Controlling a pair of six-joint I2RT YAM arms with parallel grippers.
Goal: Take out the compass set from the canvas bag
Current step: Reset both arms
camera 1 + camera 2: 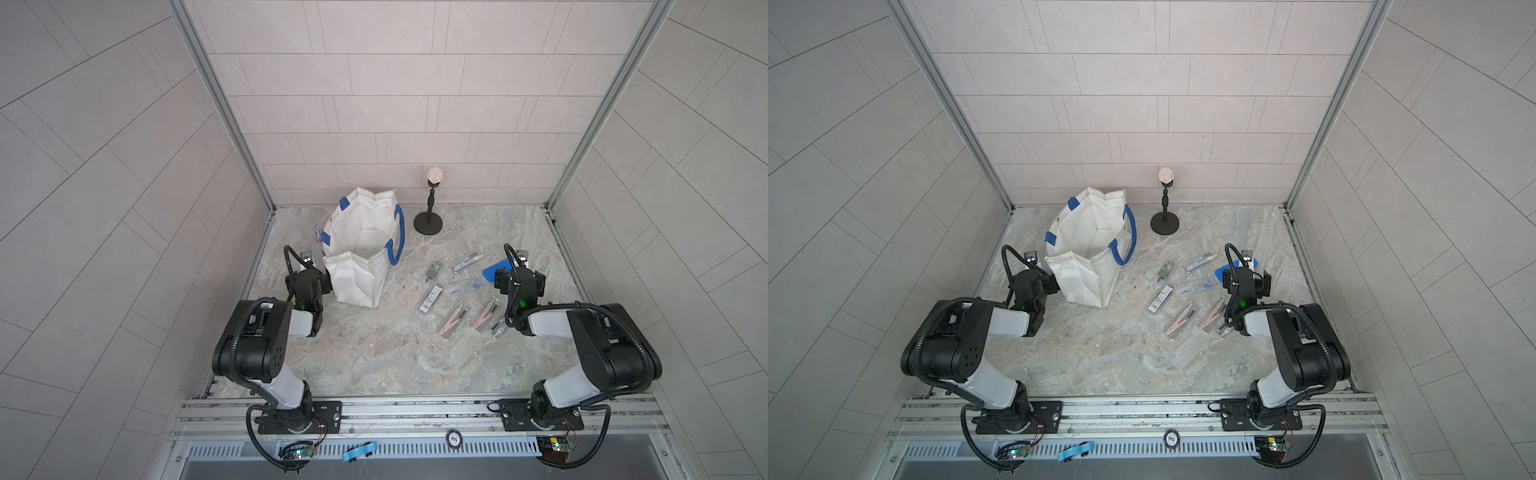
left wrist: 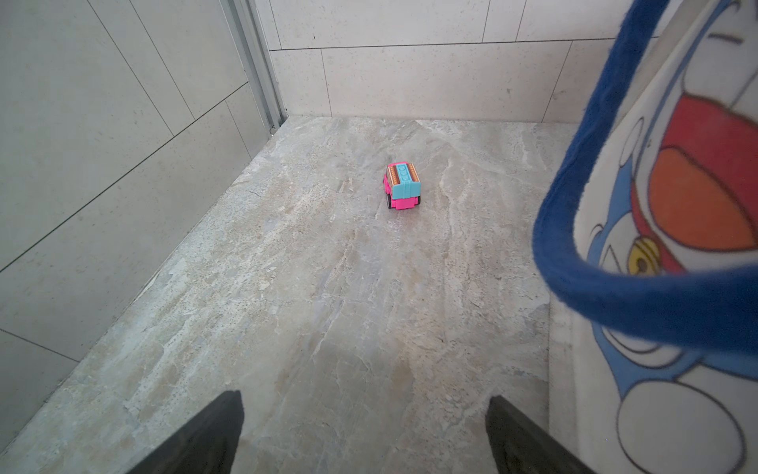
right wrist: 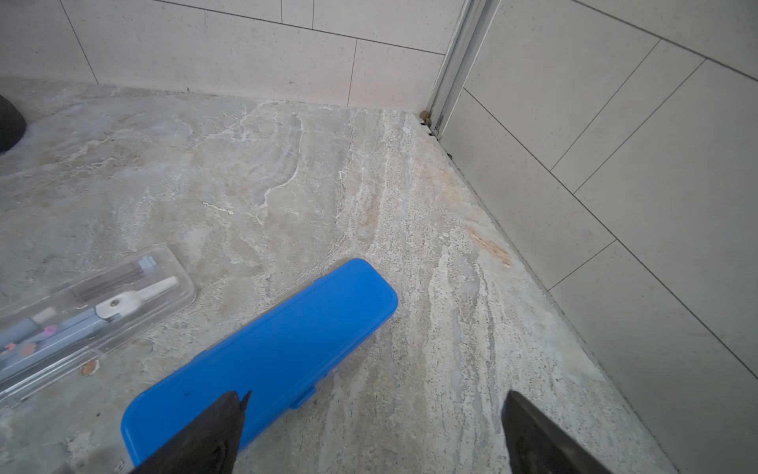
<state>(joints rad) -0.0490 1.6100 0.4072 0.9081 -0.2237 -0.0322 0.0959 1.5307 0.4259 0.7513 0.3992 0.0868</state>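
The white canvas bag [image 1: 361, 249] [image 1: 1088, 253] stands open at the back left, blue handles drooping; only white lining shows inside. Its cartoon print [image 2: 676, 197] and one handle [image 2: 615, 295] fill the side of the left wrist view. Several clear packs of the compass set lie flat on the table to the right of the bag: green [image 1: 434, 271], grey-blue [image 1: 466, 262] [image 3: 82, 312], pink [image 1: 451, 318] [image 1: 1179, 320]. My left gripper [image 2: 365, 398] is open over bare table beside the bag. My right gripper [image 3: 373, 396] is open and empty, one finger over a blue case [image 3: 266, 357].
A small pink-and-teal toy car [image 2: 402, 186] [image 1: 318, 236] sits left of the bag. A black stand with a round top [image 1: 428, 222] rises at the back, near the wall. The blue case [image 1: 496, 270] lies right of the packs. Tiled walls close three sides.
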